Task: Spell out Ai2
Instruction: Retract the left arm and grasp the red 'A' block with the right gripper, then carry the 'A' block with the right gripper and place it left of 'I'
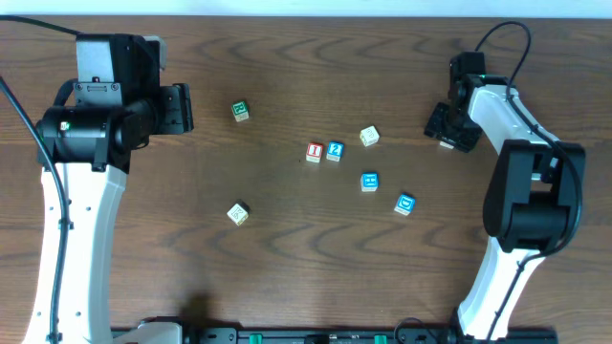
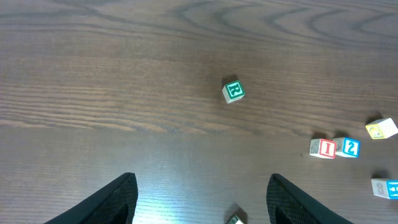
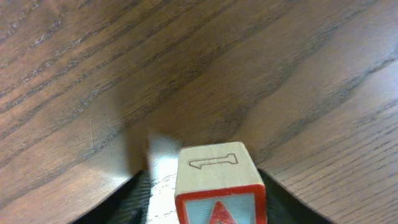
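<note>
The right gripper (image 1: 448,132) is closing on a red-edged block (image 3: 214,171) at the far right, well apart from the red I block (image 1: 314,152) and blue 2 block (image 1: 334,151), which sit side by side mid-table. The left gripper (image 2: 202,202) has its fingers apart.

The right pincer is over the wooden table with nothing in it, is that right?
Yes, so far. The right pincer is over the wooden table, and it holds nothing yet: it is closing on a red-edged block between its fingers. The right wrist view shows this.
</note>
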